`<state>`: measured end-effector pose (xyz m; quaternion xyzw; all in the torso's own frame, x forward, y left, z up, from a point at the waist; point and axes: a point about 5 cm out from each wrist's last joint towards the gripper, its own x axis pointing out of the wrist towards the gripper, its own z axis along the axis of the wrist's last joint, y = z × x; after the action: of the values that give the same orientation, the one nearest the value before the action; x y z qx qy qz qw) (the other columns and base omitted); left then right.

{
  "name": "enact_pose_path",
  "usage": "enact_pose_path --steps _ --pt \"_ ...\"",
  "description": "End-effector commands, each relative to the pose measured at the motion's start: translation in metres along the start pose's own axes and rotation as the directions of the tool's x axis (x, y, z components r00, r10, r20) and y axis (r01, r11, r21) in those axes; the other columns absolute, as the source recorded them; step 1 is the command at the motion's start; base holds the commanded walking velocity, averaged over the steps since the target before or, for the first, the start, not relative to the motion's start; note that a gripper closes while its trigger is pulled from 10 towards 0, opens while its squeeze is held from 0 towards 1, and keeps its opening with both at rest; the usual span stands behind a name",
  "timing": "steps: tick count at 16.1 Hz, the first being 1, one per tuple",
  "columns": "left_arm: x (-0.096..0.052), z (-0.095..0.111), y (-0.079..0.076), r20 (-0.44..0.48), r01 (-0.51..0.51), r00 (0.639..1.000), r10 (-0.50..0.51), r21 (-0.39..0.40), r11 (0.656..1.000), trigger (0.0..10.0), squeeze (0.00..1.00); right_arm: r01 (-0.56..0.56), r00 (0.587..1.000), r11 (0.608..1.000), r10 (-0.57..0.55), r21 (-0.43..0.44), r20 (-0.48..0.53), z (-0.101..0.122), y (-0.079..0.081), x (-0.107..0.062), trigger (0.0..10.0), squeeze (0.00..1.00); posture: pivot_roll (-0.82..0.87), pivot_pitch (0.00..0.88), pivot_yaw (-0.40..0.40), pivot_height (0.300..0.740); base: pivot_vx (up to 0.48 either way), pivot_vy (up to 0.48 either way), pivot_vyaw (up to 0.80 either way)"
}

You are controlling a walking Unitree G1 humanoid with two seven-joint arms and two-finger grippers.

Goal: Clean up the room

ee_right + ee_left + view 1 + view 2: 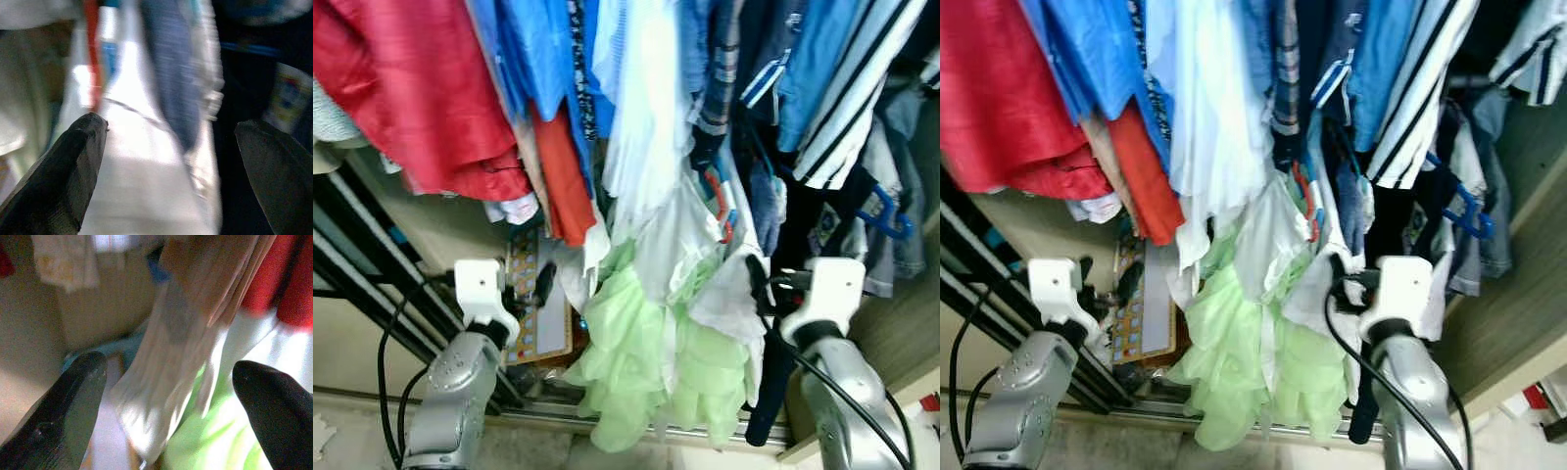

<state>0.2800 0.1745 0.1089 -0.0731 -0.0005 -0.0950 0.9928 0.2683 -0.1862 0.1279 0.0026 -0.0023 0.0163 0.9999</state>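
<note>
I'm holding both arms up at the packed closet: left gripper [168, 416] and right gripper [168, 171] both spread wide, gripping nothing, framing the hanging clothes [646, 147] mid-frame, probably lining up a grab.

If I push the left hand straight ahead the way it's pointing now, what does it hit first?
Most likely the pale beige garment hanging between the open fingers of the left hand, with the light green garment just beside it. Depth is hard to judge through the blur.
</note>
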Motion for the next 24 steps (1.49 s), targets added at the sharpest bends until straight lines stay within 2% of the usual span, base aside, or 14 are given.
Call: enact_pose_path --steps 1,2,3,4,7,9,10,11,13,16,20,21,22,24 --pt "-0.002 0.001 0.000 0.007 0.025 1.000 -0.025 -0.005 1.000 10.0 0.00 -0.021 1.000 1.000 0.021 -0.014 0.006 0.001 0.002 0.002 10.0 0.00 0.02 0.114 0.054 0.740 0.000 0.000 0.00" --pt "-0.006 -0.007 0.003 -0.101 0.061 0.993 -0.054 0.069 0.996 10.0 0.00 -0.043 0.999 0.999 0.043 -0.012 -0.003 0.000 0.004 0.006 10.0 0.00 0.03 0.114 0.038 0.740 0.000 0.000 0.00" --pt "-0.007 -0.010 0.000 -0.116 0.137 0.986 -0.123 0.123 0.983 10.0 0.00 -0.082 0.997 0.996 0.082 -0.027 -0.002 0.002 0.008 0.011 10.0 0.00 0.04 0.109 0.026 0.740 0.000 0.000 0.00" --pt "-0.005 -0.009 -0.001 -0.109 0.148 0.985 -0.133 0.143 0.979 10.0 0.00 -0.099 0.995 0.994 0.099 -0.034 0.005 0.004 0.009 0.014 10.0 0.00 0.04 0.106 0.023 0.740 0.000 0.000 0.00" --pt "-0.002 -0.011 -0.001 -0.086 0.098 0.993 -0.086 0.146 0.984 10.0 0.00 -0.111 0.994 0.993 0.111 -0.034 0.022 0.007 0.013 0.021 10.0 0.00 0.03 0.091 0.020 0.740 0.000 0.000 0.00" --pt "-0.009 -0.014 -0.002 -0.077 0.065 0.996 -0.055 0.134 0.989 10.0 0.00 -0.108 0.993 0.994 0.109 -0.033 0.036 0.008 0.016 0.021 10.0 0.00 0.03 0.085 0.029 0.740 0.000 0.000 0.00" --pt "-0.011 -0.015 0.000 -0.072 0.037 0.997 -0.029 0.118 0.992 10.0 0.00 -0.106 0.994 0.994 0.107 -0.032 0.037 0.008 0.017 0.020 10.0 0.00 0.03 0.085 0.029 0.740 0.000 0.000 0.00" --pt "-0.017 -0.015 0.009 -0.050 -0.059 0.997 0.063 0.080 0.995 10.0 0.00 -0.096 0.995 0.995 0.097 -0.023 0.035 0.005 0.017 0.019 10.0 0.00 0.03 0.081 0.035 0.740 0.000 0.000 0.00" --pt "-0.017 -0.017 0.013 -0.047 -0.095 0.994 0.099 0.070 0.993 10.0 0.00 -0.086 0.996 0.996 0.087 -0.011 0.033 0.003 0.018 0.019 10.0 0.00 0.03 0.072 0.037 0.740 0.000 0.000 0.00" --pt "-0.008 -0.019 0.013 -0.044 -0.088 0.995 0.092 0.097 0.991 10.0 0.00 -0.094 0.995 0.995 0.094 -0.016 0.025 -0.004 0.021 0.023 10.0 0.00 0.02 0.010 0.028 0.740 0.000 0.000 0.00" --pt "0.020 0.000 0.011 0.037 -0.097 0.995 0.093 0.144 0.985 10.0 0.00 -0.133 0.991 0.990 0.134 -0.056 0.027 -0.003 0.030 0.038 10.0 0.00 0.02 0.000 -0.026 0.740 0.000 0.000 0.00" --pt "0.023 0.003 0.010 0.050 -0.095 0.995 0.088 0.157 0.983 10.0 0.00 -0.142 0.989 0.988 0.143 -0.055 0.029 -0.001 0.033 0.040 10.0 0.00 0.02 0.000 -0.022 0.740 0.000 0.000 0.00" --pt "0.027 0.004 0.010 0.060 -0.096 0.994 0.087 0.151 0.984 10.0 0.00 -0.171 0.984 0.984 0.174 -0.056 0.043 0.000 0.042 0.043 10.0 0.00 0.02 0.000 0.002 0.740 0.000 0.000 0.00" --pt "0.022 -0.002 0.008 0.049 -0.099 0.995 0.092 0.156 0.983 10.0 0.00 -0.178 0.982 0.983 0.181 -0.053 0.049 -0.003 0.045 0.043 10.0 0.00 0.03 0.000 0.029 0.740 0.000 0.000 0.00"
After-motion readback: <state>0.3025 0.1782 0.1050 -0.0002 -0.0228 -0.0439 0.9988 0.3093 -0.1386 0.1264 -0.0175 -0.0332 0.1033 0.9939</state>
